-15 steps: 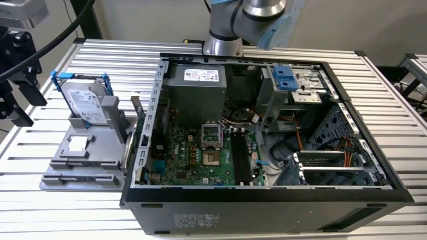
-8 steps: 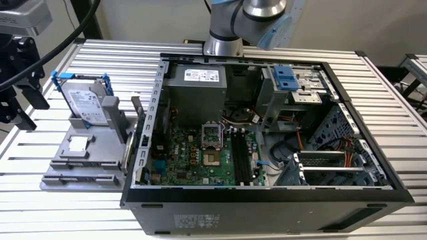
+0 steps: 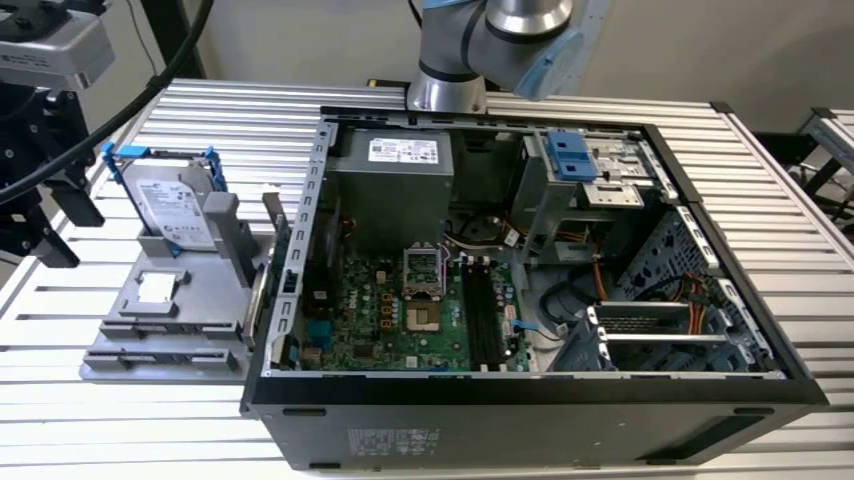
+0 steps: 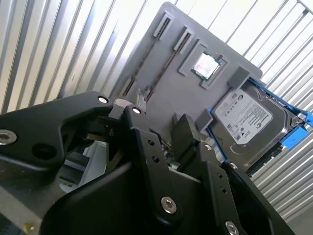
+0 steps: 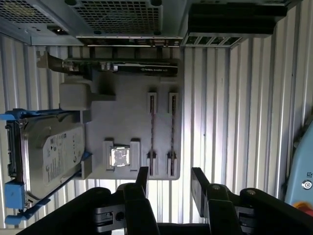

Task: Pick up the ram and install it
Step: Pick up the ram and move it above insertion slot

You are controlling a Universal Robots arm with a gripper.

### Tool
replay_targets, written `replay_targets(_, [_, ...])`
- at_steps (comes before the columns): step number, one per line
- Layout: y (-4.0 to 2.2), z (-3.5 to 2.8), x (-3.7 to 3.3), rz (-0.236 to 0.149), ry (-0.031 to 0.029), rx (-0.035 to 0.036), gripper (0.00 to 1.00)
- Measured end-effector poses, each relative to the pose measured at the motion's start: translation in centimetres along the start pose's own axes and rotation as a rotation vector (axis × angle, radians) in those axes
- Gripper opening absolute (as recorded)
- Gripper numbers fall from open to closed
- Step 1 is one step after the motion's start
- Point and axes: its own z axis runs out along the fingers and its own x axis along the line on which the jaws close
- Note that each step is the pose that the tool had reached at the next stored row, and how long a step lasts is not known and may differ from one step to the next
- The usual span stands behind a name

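Note:
Two thin dark ram sticks (image 5: 152,128) (image 5: 172,128) stand on edge, side by side, in slotted holders of a grey parts tray (image 5: 132,112). They show as two dark lines (image 4: 146,66) in the second wrist view. My gripper (image 5: 171,188) hangs open above the tray's ram end, with nothing between its black fingers (image 5: 143,182). It is apart from the sticks. In the exterior view the gripper (image 3: 60,225) is at the far left, beside the tray (image 3: 187,300). The open computer case (image 3: 534,385) shows the motherboard's long black slots (image 3: 483,320).
On the tray also sit a grey hard drive in a blue bracket (image 5: 49,152), a small square chip (image 5: 120,156) and an expansion card (image 5: 117,66) along the edge nearest the case. Everything rests on a ribbed metal table (image 5: 234,122). The arm's base (image 3: 447,90) stands behind the case.

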Motion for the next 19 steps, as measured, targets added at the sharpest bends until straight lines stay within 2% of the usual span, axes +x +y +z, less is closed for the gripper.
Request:
replay_targets(5, [0.01, 0.38, -0.03, 0.0, -0.0001, 0.0001, 1.0])
replay_targets(11, [0.02, 0.5, -0.03, 0.0, 0.0002, -0.0003, 1.0])
replay_targets(19, [0.06, 1.55, -0.46, 0.0, -0.0001, 0.0001, 1.0])
